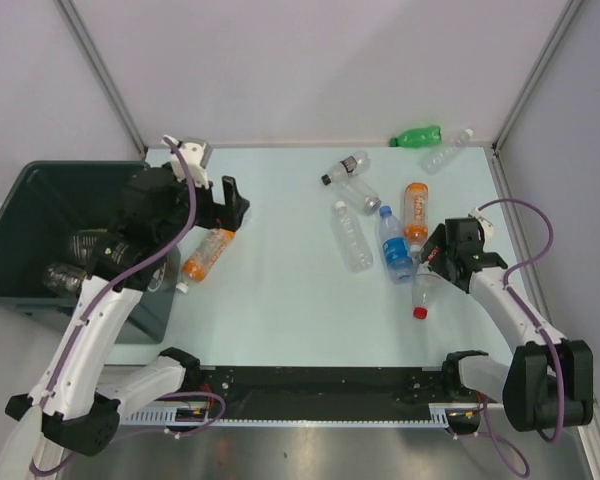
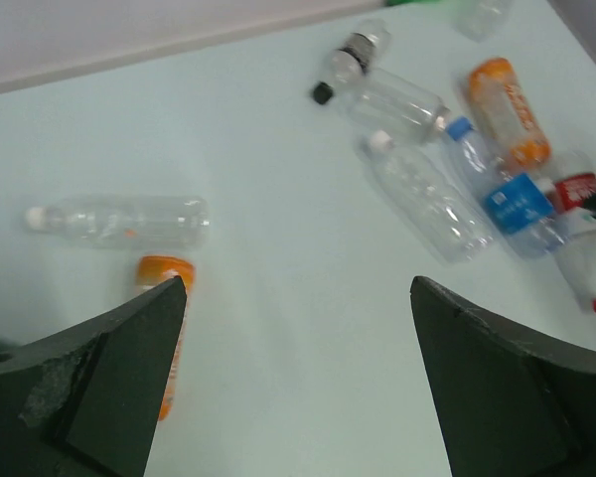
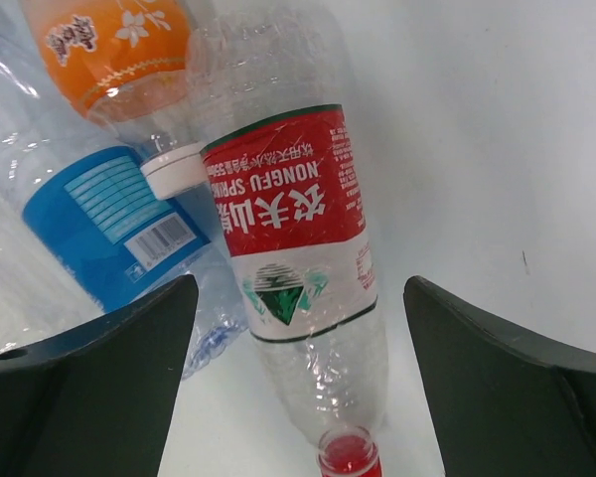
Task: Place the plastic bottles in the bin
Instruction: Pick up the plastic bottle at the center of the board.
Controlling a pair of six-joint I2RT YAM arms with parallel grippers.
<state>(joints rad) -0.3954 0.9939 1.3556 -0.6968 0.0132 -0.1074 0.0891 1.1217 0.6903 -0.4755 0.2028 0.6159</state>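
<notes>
In bin (image 1: 70,165): few bottles (image 1: 65,278).
On desk (image 1: 280,310): about ten remain, mostly right side.
My left gripper (image 2: 298,293): spread, empty.
My right gripper (image 3: 298,288): spread astride red-label bottle (image 3: 288,214).

Holds left gripper (image 2: 298,288) wide open, reaching forward. Holds right gripper (image 3: 300,281) wide open too, down low.

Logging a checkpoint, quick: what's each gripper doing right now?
Left gripper: open, holding nothing.
Right gripper: open, over the red-labelled bottle, fingers not closed on it.
</notes>
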